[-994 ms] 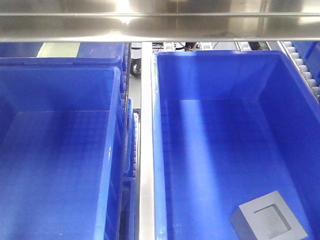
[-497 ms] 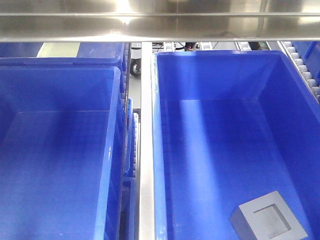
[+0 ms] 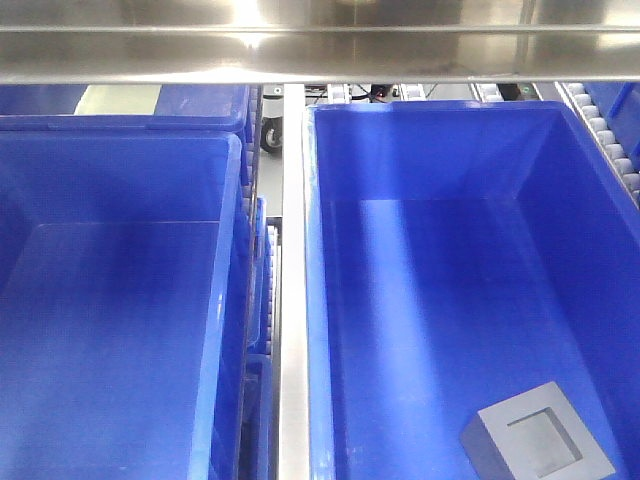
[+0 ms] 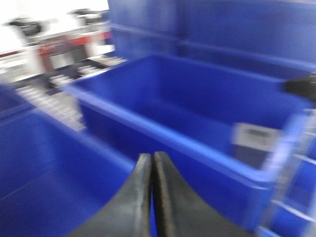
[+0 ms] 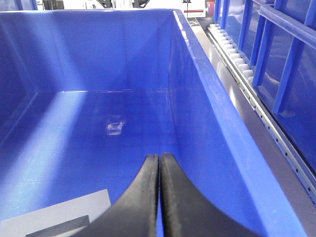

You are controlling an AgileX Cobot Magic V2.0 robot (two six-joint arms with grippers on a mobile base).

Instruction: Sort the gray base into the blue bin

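1. The right gripper [image 5: 159,157] has its fingers pressed together, holding nothing, above the blue bin [image 3: 312,300].
2. The left gripper [image 4: 151,157] is likewise closed and empty.
3. The gray base [image 3: 537,445] rests on the bin floor at the near right corner, close to the right wall; the rest of the floor is open.
4. The base is cut off at the frame's bottom edge; the left wrist view is blurred.

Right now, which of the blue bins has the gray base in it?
The blue bin right of the metal divider; the gray base sits in its near right corner. The left bin looks empty.
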